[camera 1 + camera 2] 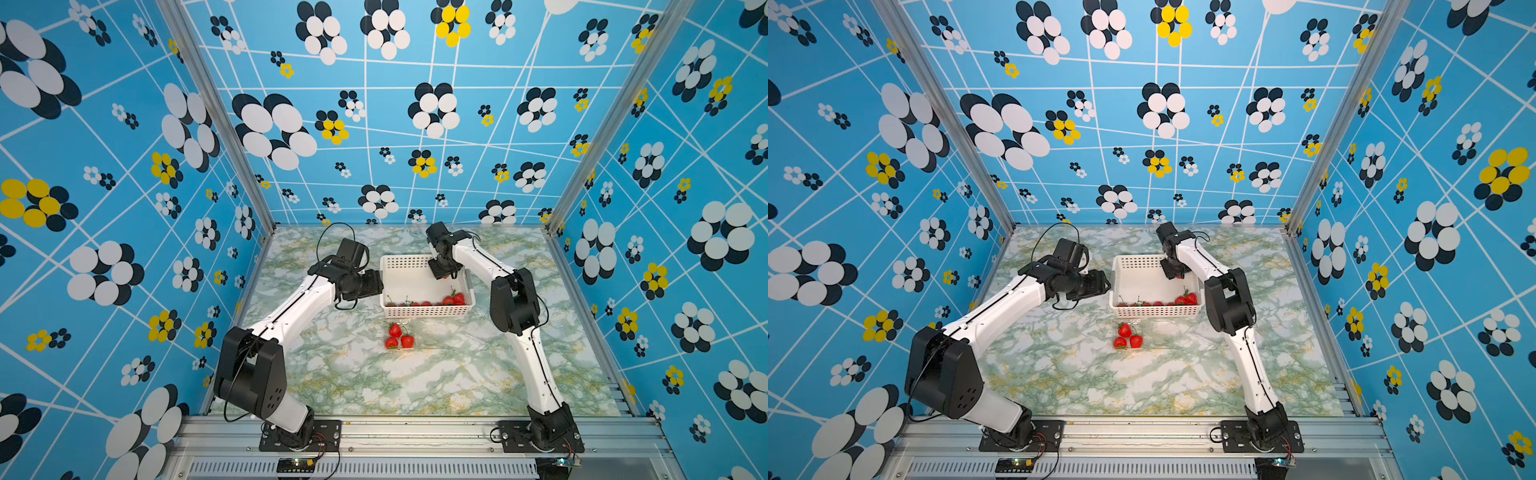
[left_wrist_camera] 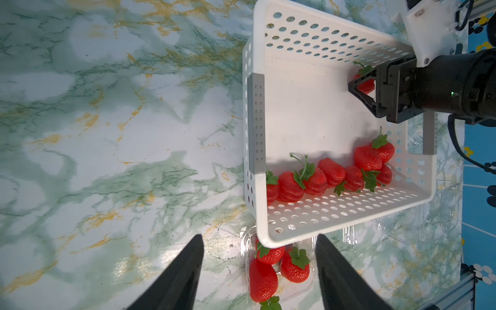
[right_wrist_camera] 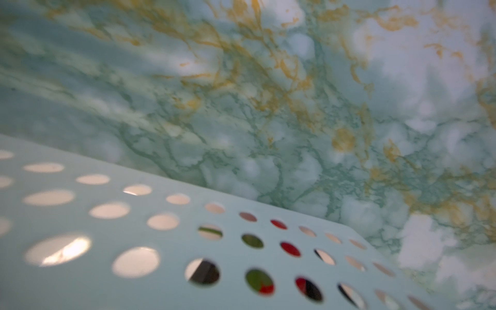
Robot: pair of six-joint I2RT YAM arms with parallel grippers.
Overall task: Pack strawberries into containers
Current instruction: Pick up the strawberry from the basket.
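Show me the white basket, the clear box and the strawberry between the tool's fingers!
white basket (image 2: 335,212): left wrist view, holed side wall.
clear box (image 2: 296,288): left wrist view, bare floor.
strawberry between the fingers: left wrist view, red body.

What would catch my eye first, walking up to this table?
Glossy red strawberries lie along the near wall of a white basket mid-table, plus three strawberries in a clear container right in front of it. The right gripper is down in the basket's far corner, still part open around one berry; the left gripper hangs open beside the basket.

white perforated basket on marble tabletop (green-gold veins); blue floral walls.
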